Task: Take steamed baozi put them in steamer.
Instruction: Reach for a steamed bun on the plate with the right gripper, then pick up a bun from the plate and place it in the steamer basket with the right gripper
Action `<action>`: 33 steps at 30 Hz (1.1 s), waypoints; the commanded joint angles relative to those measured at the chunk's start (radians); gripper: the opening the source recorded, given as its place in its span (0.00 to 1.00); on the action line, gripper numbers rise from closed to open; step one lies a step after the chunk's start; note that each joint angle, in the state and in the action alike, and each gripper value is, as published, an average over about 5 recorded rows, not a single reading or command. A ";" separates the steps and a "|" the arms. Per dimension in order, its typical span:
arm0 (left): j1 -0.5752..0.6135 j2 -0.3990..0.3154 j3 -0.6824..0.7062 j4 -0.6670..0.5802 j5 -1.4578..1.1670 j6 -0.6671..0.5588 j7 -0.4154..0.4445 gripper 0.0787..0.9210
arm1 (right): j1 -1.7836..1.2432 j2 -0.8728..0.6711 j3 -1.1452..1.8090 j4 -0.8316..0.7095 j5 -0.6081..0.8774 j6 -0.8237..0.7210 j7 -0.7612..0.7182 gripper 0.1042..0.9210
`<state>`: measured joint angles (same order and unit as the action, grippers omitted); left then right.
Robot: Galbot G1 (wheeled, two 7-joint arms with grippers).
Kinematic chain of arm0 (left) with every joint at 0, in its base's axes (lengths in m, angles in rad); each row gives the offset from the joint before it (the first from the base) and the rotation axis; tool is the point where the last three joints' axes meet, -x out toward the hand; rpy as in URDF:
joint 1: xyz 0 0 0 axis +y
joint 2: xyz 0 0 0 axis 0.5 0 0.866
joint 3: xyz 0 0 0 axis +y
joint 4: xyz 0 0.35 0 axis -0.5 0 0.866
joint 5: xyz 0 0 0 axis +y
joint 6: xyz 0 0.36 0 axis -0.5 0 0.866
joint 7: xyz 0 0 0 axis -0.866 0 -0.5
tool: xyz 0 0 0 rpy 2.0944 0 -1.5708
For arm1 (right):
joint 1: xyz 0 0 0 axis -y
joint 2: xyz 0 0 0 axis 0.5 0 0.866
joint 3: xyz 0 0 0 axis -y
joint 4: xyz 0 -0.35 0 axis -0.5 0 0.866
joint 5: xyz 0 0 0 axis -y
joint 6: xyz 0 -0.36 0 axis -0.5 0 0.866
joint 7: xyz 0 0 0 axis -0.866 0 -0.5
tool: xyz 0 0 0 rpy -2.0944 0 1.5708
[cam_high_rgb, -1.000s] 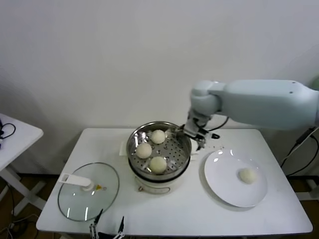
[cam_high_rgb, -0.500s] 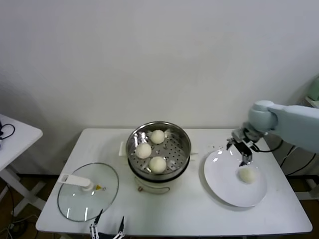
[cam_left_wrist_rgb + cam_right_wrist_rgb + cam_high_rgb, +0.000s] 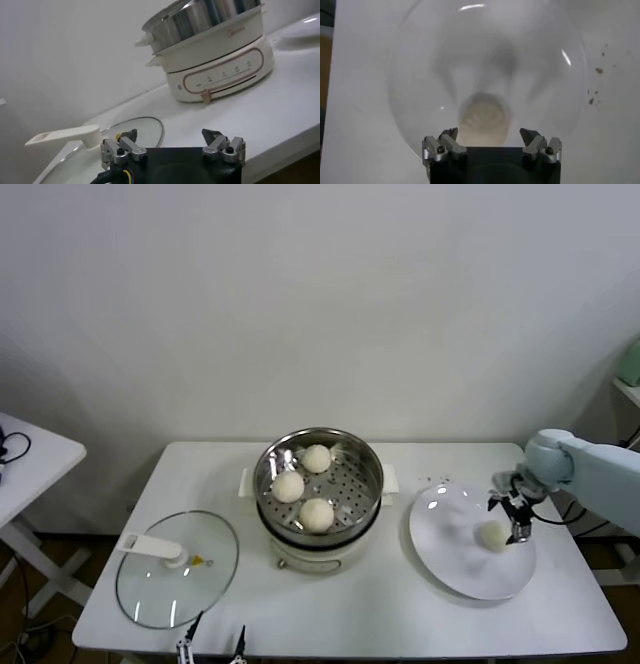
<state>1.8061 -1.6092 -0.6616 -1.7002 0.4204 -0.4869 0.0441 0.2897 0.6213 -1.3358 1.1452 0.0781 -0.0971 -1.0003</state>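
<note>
Your right gripper [image 3: 516, 515] hovers with fingers spread just beside the last steamed baozi [image 3: 494, 535], which sits on the white plate [image 3: 450, 569]. Three buns [image 3: 316, 514] already rest in the steamer [image 3: 319, 446], well off to its side. If you close off-centre, the round, soft bun may roll away or get dented. Your left gripper [image 3: 171, 145] waits open, low near the glass lid [image 3: 140, 125].

Steamer [image 3: 318, 480]: shiny perforated steel, glossy cream plastic base. Baozi [image 3: 493, 535]: matt smooth dough. Plate [image 3: 452, 559]: glossy.
</note>
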 commanded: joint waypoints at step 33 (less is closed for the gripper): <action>0.000 -0.049 0.006 0.003 0.010 0.000 -0.003 0.88 | 0.305 0.024 -0.190 0.092 0.159 -0.017 -0.049 0.54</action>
<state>1.8051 -1.6091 -0.6575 -1.6954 0.4287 -0.4874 0.0411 0.2760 0.6348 -1.2851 1.1257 0.0866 -0.1114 -1.0297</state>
